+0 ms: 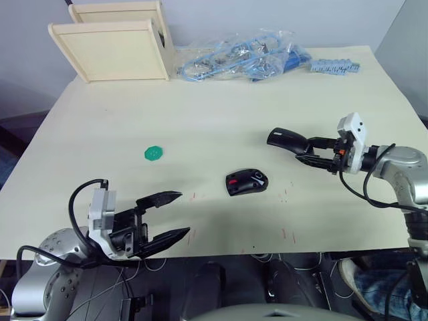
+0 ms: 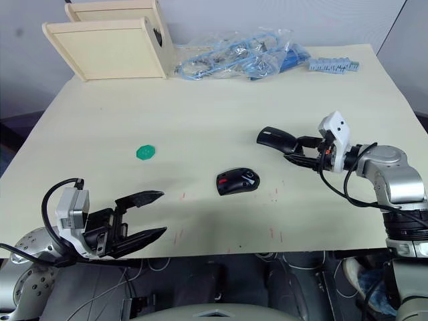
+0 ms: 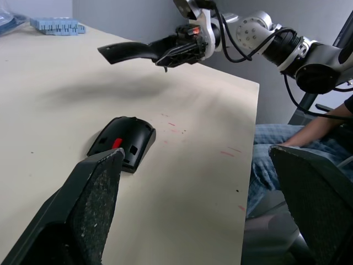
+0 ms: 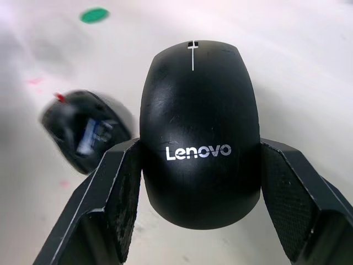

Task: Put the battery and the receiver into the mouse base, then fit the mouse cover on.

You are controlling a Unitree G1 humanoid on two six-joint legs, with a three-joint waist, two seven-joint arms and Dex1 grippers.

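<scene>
Across the big pale cream surface [image 1: 200, 134] everything sits pretty spread out. Up at the far left corner are two light wooden box-like panels [image 1: 114, 47], and next to them along the far edge a pile of clear plastic bags with blue parts [image 1: 241, 57], plus a small blue ribbed strip [image 1: 334, 65] further right. Right gripper [image 1: 309, 152] hovers above the surface on the right side, and it's clamped on the glossy black curved mouse cover [image 4: 199, 132], one finger on each side of the shell, white Lenovo logo facing the wrist camera. Left gripper [image 1: 175, 214] is at the near left edge with its two black fingers spread wide, nothing between them. Roughly midway between the two grippers, the black oval mouse base with the red patch [image 1: 247, 181] lies flat on the surface, apart from both. In the right wrist view something blue and slim shows inside its recess, too blurred to call. Small round green disc [image 1: 154, 153] sits off to the left, well apart from the base.
</scene>
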